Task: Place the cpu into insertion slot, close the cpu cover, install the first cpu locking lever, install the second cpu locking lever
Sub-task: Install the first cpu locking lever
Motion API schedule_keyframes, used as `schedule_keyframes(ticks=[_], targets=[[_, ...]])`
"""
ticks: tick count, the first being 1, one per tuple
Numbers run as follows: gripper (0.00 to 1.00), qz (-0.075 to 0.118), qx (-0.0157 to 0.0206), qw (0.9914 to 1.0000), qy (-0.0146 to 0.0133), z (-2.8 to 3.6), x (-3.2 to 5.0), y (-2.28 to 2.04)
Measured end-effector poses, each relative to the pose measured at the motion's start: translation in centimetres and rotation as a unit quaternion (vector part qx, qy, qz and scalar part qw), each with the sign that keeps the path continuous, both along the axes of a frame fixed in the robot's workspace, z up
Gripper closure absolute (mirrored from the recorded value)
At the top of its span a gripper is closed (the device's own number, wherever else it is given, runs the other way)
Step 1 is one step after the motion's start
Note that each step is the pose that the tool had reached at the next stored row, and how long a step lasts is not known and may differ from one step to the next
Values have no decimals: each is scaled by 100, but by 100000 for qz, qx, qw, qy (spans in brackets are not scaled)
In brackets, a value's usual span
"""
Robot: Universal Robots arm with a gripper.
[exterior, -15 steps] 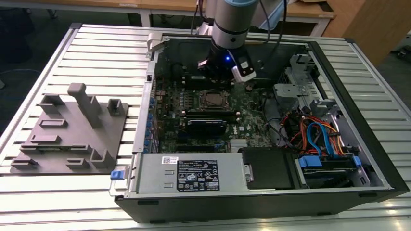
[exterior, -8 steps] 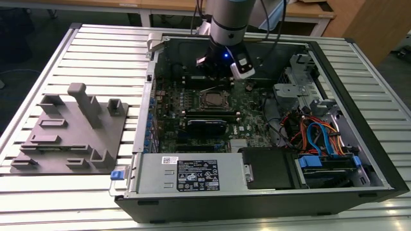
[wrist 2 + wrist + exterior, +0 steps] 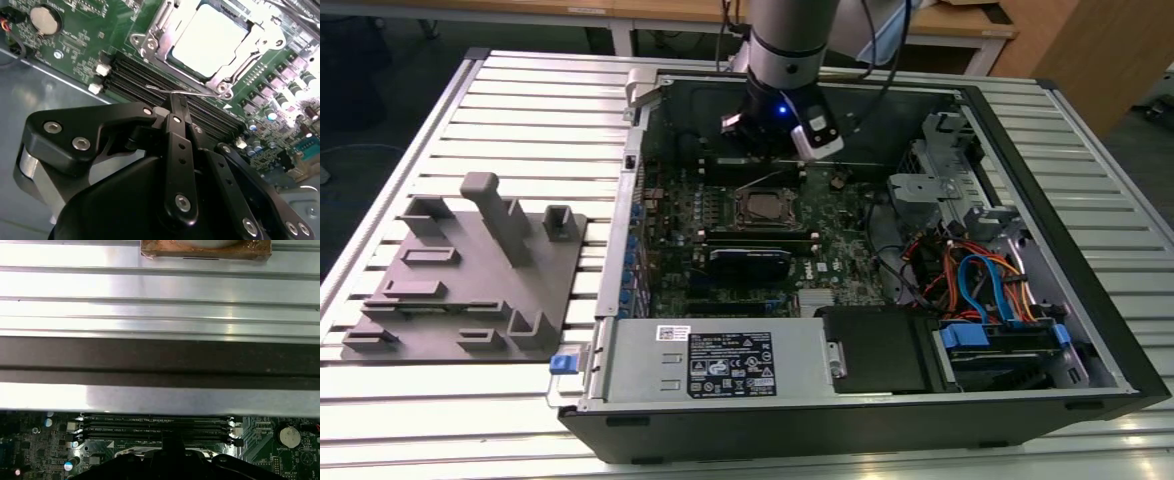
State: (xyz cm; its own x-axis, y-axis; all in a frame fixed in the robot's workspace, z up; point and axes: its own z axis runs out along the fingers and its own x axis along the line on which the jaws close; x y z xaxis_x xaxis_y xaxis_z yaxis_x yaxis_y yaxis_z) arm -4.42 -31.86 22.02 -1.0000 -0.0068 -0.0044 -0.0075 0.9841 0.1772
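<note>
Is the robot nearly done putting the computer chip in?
About halfway. Done: the cpu sits in the insertion slot, and the cpu cover looks folded down over it. In hand: the gripper, fingers shut, is at a thin wire locking lever beside the socket. Left: the levers, neither clearly latched.

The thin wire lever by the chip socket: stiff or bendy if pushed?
The locking lever looks like thin bare metal wire, so it is probably springy rather than floppy, and light. Its smooth shine suggests it could slip from the gripper, which appears shut on it.
</note>
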Motion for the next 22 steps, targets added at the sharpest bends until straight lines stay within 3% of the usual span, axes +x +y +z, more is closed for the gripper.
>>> schedule_keyframes(ticks=[8, 17, 22], targets=[[89, 107, 315, 99999, -181, -12, -151, 1], [89, 347, 512, 99998, -203, -125, -168, -4], [89, 355, 504, 99998, -226, -150, -168, -10]])
